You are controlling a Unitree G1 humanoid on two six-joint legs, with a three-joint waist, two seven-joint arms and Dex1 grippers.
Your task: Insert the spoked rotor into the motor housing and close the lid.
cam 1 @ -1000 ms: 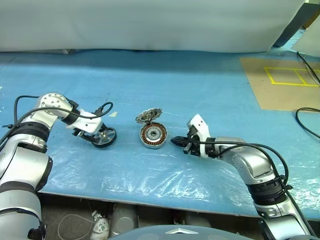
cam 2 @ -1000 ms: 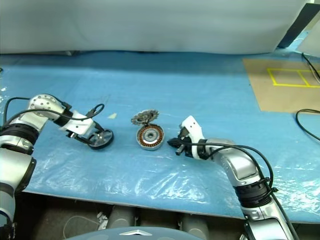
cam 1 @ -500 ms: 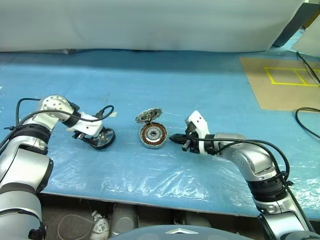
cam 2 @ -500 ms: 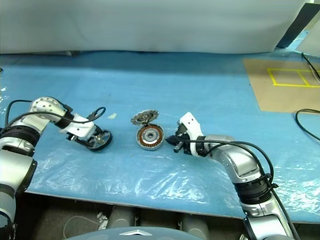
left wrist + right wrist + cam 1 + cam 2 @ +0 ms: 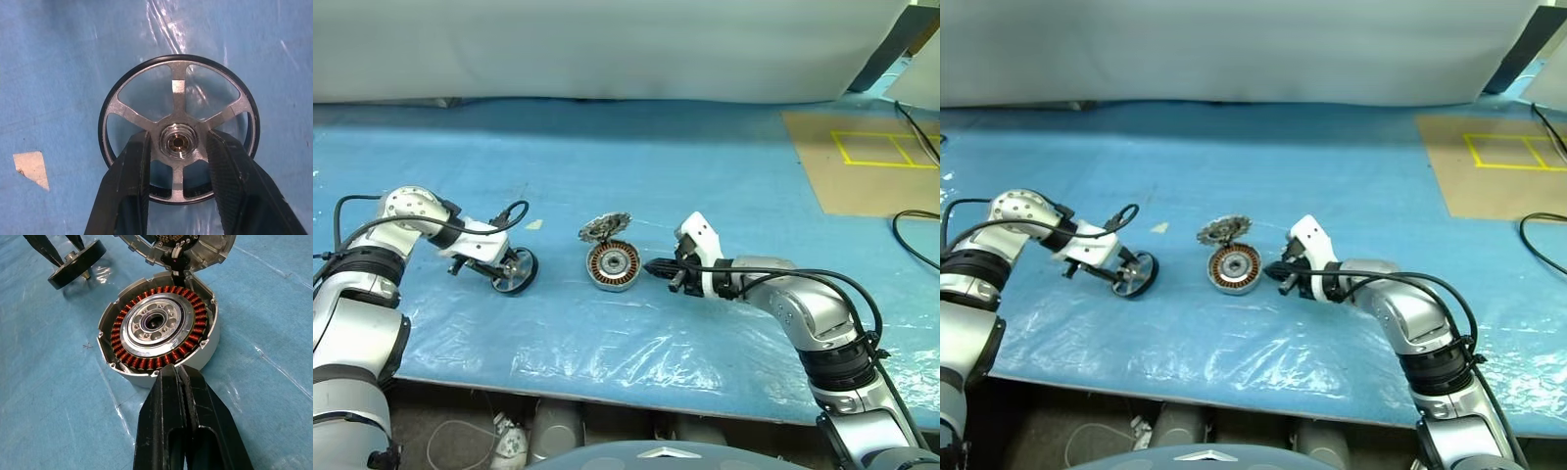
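Observation:
The spoked rotor (image 5: pixel 518 272) has a dark rim and silver spokes and is held tilted just above the blue sheet, left of the motor housing (image 5: pixel 613 265). My left gripper (image 5: pixel 178 140) is shut on the rotor, one finger (image 5: pixel 134 161) on each side of its hub. The housing lies flat, its copper windings (image 5: pixel 128 355) ringing a pale hub. The lid (image 5: pixel 605 226) stands hinged open at the housing's far edge, toothed face showing. My right gripper (image 5: pixel 177 369) is shut and empty, its tips at the housing's right rim.
A brown board (image 5: pixel 862 162) marked with yellow tape lies at the far right, with a black cable (image 5: pixel 911 230) beside it. A small pale scrap (image 5: pixel 535 224) lies behind the rotor. The table's front edge (image 5: pixel 607 387) runs close below both arms.
The left fingers have closed on the rotor's hub, and the rotor has tipped to a steeper tilt. The right gripper stays shut beside the housing.

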